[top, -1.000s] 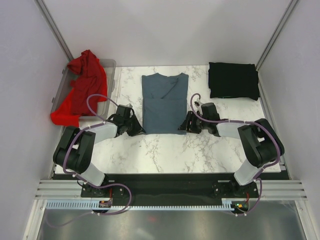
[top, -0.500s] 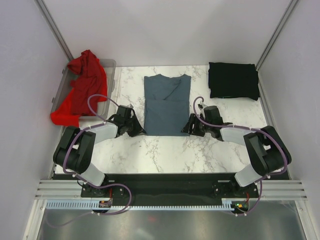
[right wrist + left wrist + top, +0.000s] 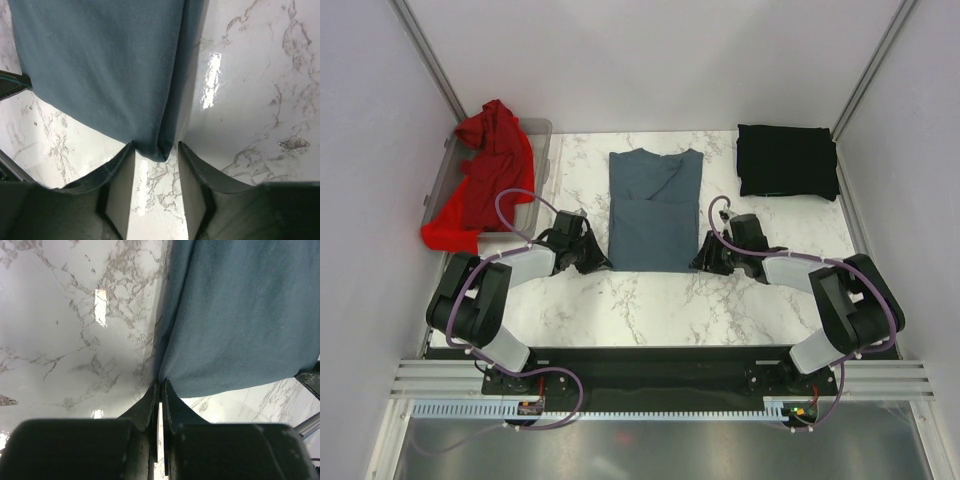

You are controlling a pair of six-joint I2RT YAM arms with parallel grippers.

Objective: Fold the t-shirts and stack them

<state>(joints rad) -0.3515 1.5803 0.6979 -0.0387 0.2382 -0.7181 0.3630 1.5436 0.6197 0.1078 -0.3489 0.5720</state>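
While the left claw (image 3: 160, 383) is clamping the lower-left corner of the blue-grey shirt (image 3: 655, 205) lying mid-frame, the right claw (image 3: 155, 146) is standing apart around the lower-right corner, likely needing a deep bite before both are lifting evenly.

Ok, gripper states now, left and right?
Left gripper: shut on the blue-grey shirt at its near corner.
Right gripper: open, straddling the shirt's other near corner.
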